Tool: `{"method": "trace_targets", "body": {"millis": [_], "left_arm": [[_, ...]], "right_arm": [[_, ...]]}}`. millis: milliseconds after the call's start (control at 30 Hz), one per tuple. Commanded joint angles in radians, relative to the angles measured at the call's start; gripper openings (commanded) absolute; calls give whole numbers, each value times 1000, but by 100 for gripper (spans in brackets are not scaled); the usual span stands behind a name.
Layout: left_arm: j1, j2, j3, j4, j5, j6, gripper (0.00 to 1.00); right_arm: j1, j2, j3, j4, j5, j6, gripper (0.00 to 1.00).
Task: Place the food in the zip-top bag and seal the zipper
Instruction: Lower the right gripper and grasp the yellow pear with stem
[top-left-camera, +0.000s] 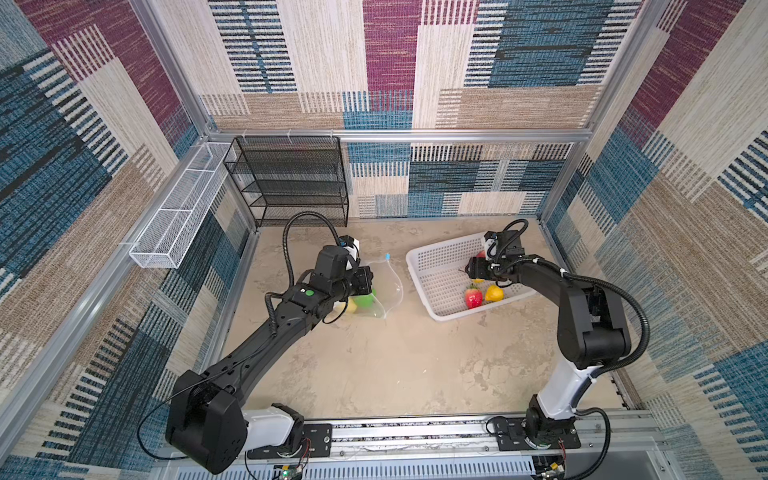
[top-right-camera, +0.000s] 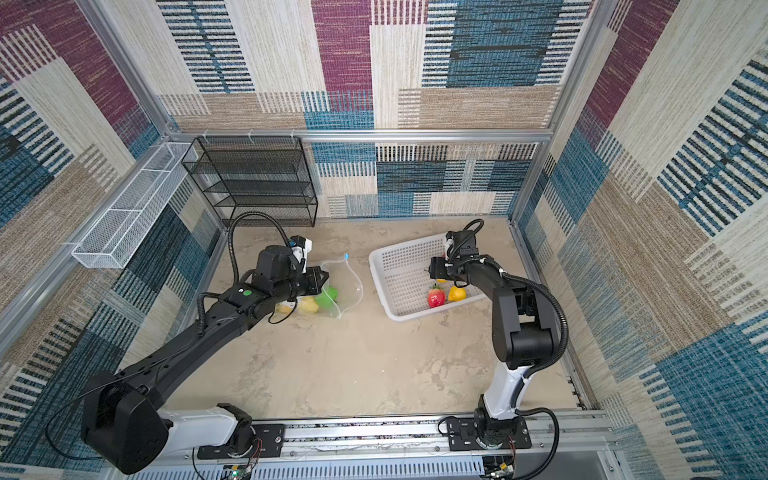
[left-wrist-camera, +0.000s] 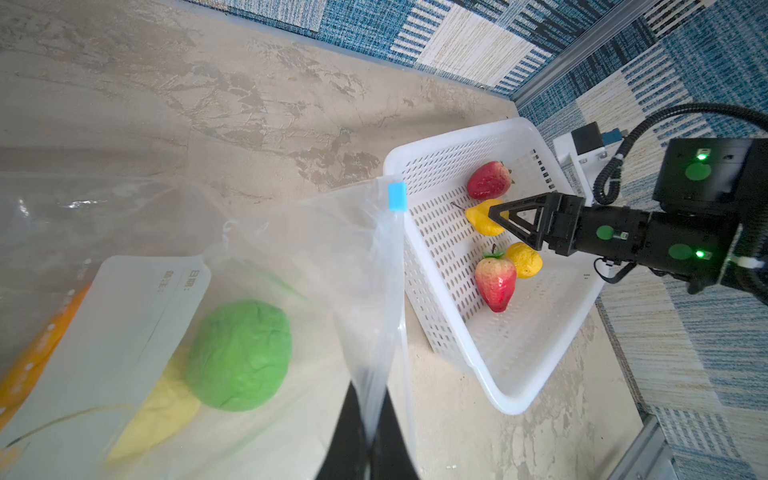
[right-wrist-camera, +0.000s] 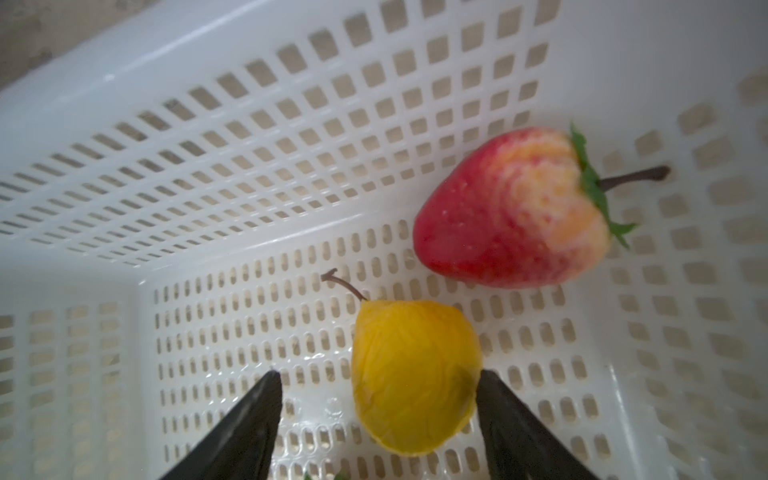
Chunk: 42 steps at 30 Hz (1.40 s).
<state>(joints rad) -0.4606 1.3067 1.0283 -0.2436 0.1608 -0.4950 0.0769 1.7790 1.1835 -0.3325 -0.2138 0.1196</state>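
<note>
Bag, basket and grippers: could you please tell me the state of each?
Bag: mouth open, green fruit inside.
Zipper: unsealed, slider at one end.
Basket: holding four fruits.
Left gripper: shut on bag edge.
Right gripper: open, straddling pear.

So the bag (top-left-camera: 384, 291) is lying on the table (top-left-camera: 395, 365), a bit left of centre, with some fruit (left-wrist-camera: 239, 353) sitting inside it. The basket (top-left-camera: 440, 257) is sitting just to its right, holding four more pieces. The rack (top-left-camera: 291, 183) is standing behind the bag, in the back left corner, up against the wall.
</note>
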Motion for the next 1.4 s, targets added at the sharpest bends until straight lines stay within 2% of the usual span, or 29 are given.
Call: {"method": "trace_targets", "body": {"millis": [0, 133, 300, 900, 1367], "left_arm": [[0, -4, -1, 10, 2, -8, 0], [0, -4, 0, 9, 3, -8, 0], [-1, -8, 0, 9, -3, -6, 0], [-1, -7, -1, 6, -3, -3, 0], [-1, -9, -1, 5, -7, -3, 0]], "right_arm": [[0, -29, -3, 35, 8, 9, 75], [-1, 3, 32, -4, 130, -17, 78], [-1, 54, 51, -13, 185, -18, 78], [0, 170, 92, 34, 109, 5, 74], [0, 145, 70, 38, 117, -5, 49]]}}
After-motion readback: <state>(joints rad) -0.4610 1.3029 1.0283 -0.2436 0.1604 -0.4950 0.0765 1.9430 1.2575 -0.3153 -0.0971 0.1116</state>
